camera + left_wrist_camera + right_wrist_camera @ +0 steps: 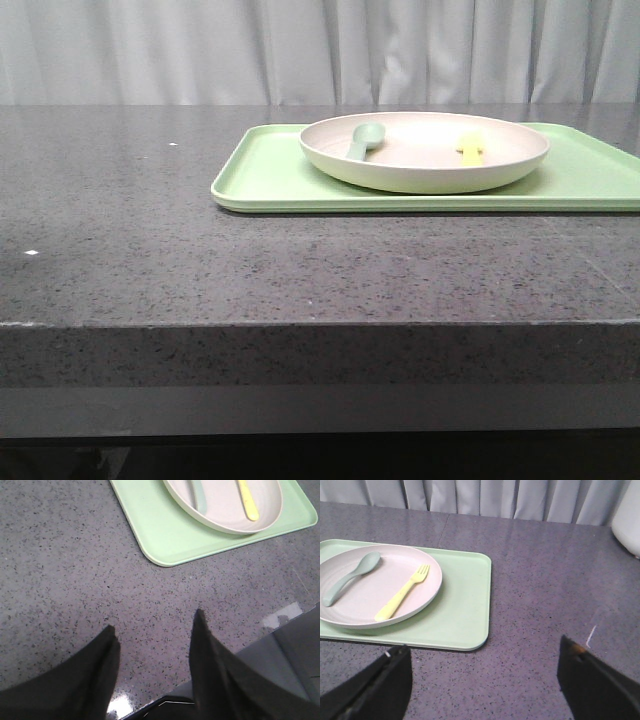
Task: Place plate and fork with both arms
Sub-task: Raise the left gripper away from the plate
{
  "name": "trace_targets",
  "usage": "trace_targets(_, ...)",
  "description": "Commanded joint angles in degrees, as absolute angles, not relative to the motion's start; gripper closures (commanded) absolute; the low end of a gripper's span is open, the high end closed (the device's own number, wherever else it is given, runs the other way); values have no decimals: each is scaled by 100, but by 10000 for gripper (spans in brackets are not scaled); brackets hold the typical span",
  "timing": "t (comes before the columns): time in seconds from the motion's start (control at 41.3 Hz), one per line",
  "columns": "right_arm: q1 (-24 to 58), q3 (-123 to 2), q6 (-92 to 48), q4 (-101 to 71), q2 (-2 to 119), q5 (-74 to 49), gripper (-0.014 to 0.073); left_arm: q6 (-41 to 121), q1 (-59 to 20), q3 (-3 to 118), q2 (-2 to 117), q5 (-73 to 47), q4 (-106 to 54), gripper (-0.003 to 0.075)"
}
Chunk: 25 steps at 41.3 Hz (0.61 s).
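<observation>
The cream-beige plate (425, 152) sits on the light-green tray (270, 175) at the back right of the table. The yellow fork (470, 148) lies inside the plate on its right side; it also shows in the right wrist view (402, 599) and the left wrist view (248, 501). The plate shows in the left wrist view (225, 505) and the right wrist view (370, 590). My left gripper (155, 625) is open and empty over bare table, short of the tray's corner. My right gripper (482, 652) is open and empty over bare table beside the tray. Neither gripper shows in the front view.
A muted green spoon (363, 140) lies in the plate's left side, also in the right wrist view (350, 577). The dark speckled table's front edge (320, 325) runs across the front view. A white object (627, 517) stands at the table's far right.
</observation>
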<state>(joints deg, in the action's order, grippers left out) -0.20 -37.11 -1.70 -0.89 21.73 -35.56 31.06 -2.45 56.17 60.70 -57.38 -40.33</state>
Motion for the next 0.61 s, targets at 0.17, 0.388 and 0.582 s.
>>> trace_targets(0.17, -49, -3897, -176, -75, 2273, -3023, -20, 3110, -234, 5758, 5957, -5586, -4292, 397)
trace_targets(0.388, -49, -3949, -176, -87, 2377, -3132, -20, 3110, -234, 5758, 5957, -5586, -4292, 397)
trace_targets(0.582, -49, -4560, -176, -218, 3040, -3990, -20, 3110, -234, 5758, 5957, -5586, -4292, 397)
